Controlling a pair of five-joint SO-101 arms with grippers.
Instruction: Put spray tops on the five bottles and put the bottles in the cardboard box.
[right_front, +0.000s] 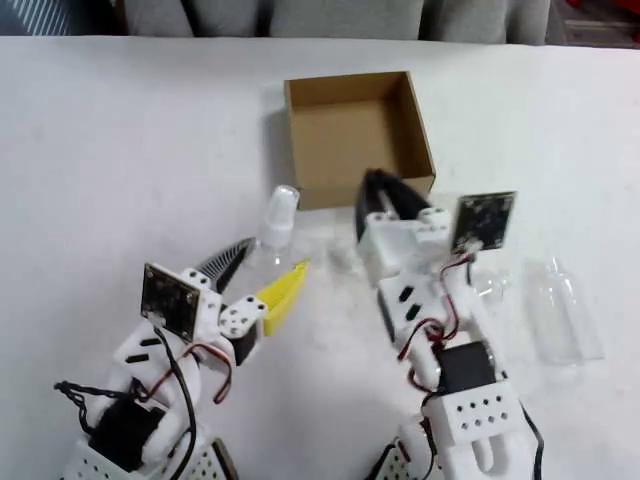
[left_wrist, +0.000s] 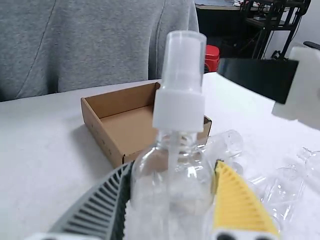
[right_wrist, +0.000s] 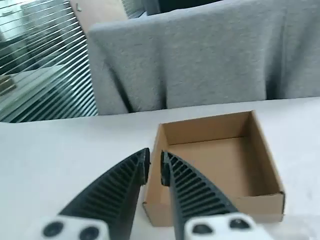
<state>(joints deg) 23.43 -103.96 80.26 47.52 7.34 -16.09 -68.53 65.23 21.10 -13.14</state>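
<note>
A clear bottle (left_wrist: 172, 187) with a white spray top (left_wrist: 179, 90) stands upright between the grey and yellow fingers of my left gripper (left_wrist: 172, 170), which is shut on it. From above, the same bottle (right_front: 278, 222) and the left gripper (right_front: 272, 255) are just in front of the open cardboard box's (right_front: 360, 135) near left corner. The box (left_wrist: 132, 125) holds nothing. My right gripper (right_front: 385, 195) hovers at the box's front edge. Its black fingers (right_wrist: 187, 190) are shut on nothing, pointing at the box (right_wrist: 215, 160).
Several clear uncapped bottles lie on the white table right of the right arm, one large (right_front: 562, 310) and one nearer the arm (right_front: 490, 285). They also appear past the yellow finger (left_wrist: 285, 185). A grey chair back stands behind the table.
</note>
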